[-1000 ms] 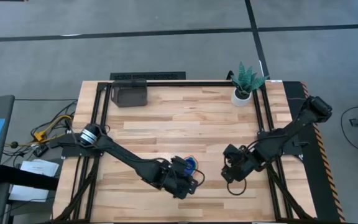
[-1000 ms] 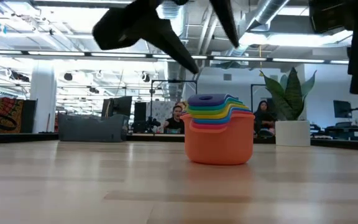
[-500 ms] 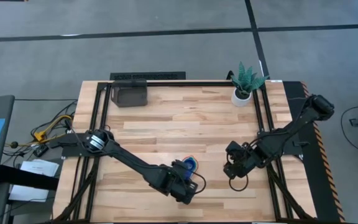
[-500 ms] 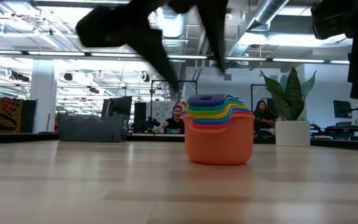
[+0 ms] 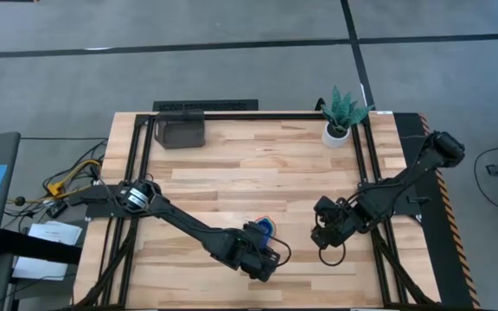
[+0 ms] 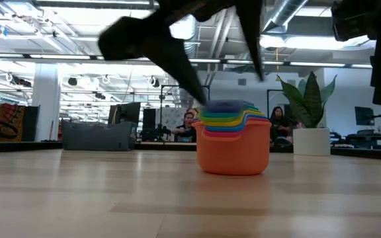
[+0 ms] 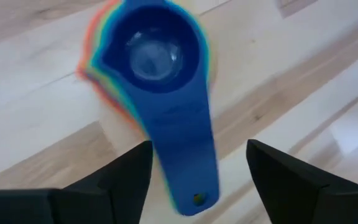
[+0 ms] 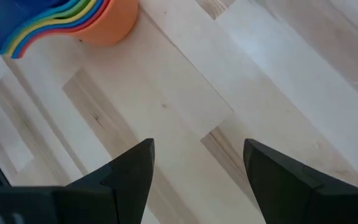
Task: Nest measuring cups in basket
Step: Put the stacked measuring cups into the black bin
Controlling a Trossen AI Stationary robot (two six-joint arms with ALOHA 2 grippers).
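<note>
The measuring cups stand nested in one stack on the table near its front middle. The orange cup is outermost and a blue cup is on top. My left gripper hovers open just above the stack and slants down. Its fingers stand on either side of the blue cup's flat handle, apart from it. My right gripper is open over bare table to the right of the stack. The dark grey basket stands at the far left of the table.
A white pot with a green plant stands at the far right corner. A black frame runs along the table's far edge and sides. Bare wood lies between the stack and the basket.
My left gripper has sunk toward the nested stack and tipped further downward, its fingers coming down around the top blue cup's handle. The stack has stayed where it was.
</note>
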